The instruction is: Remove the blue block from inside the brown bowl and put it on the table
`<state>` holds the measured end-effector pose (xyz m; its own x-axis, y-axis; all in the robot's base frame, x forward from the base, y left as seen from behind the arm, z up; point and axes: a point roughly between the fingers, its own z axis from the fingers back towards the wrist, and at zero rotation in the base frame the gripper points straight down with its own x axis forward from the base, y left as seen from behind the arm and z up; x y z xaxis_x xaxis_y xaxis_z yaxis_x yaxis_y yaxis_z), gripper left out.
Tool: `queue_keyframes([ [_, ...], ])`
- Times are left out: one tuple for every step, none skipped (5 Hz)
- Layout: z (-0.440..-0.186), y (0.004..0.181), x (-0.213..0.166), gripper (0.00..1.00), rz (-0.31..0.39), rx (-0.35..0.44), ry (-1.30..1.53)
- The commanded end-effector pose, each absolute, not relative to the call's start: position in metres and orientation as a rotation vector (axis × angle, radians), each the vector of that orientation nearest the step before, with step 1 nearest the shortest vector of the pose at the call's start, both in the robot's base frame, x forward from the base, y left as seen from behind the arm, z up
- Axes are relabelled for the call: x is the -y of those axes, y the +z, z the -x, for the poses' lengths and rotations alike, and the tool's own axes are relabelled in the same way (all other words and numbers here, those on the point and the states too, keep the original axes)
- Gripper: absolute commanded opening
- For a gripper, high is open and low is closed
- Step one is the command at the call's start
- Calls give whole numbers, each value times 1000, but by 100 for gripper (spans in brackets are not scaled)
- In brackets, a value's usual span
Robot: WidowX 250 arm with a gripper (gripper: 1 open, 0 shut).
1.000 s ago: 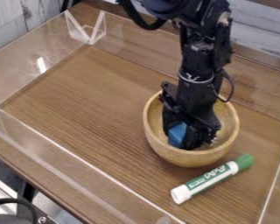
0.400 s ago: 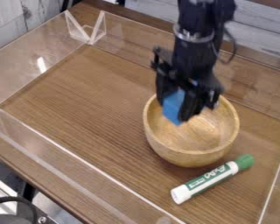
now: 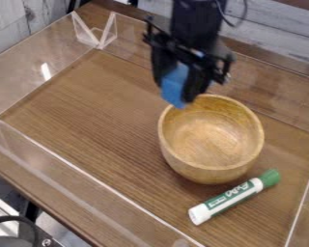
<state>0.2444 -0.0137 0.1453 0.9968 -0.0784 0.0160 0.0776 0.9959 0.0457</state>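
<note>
Clamped between the fingers of the black robot gripper [image 3: 181, 85], the small bright-blue rectangular block [image 3: 177, 83] is carried in the air, the jaws being drawn narrow against its sides. A second ago the same gripper was sunk deep inside the round light-brown wooden bowl [image 3: 211, 140], with the block low against the bowl's floor; since then the block has been lifted clear of the thick rim and shifted toward the bowl's ten o'clock side. Nothing is now seen inside the bowl, its smooth inner grain being fully exposed. The first half of the task can therefore be judged complete: the block has been taken out, but it has not yet been set down. The brown wood-grain tabletop [image 3: 80, 111], bordered by low clear plastic walls, lies bare at nine o'clock from the bowl, and a free spot for lowering and release is offered there. The green-and-white marker [image 3: 235, 198] rests at five o'clock from the bowl, just beside its outer wall and well apart from the gripper, so no interference from it is expected
</note>
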Motion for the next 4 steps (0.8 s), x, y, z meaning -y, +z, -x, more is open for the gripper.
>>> queue_keyframes([
  [-239,164,-5,0,-57,91,-27],
  [-225,161,-28,0,-60,97,-9],
  [-216,153,-46,0,-58,110,-12],
  [-209,145,-51,0,-64,111,-15],
])
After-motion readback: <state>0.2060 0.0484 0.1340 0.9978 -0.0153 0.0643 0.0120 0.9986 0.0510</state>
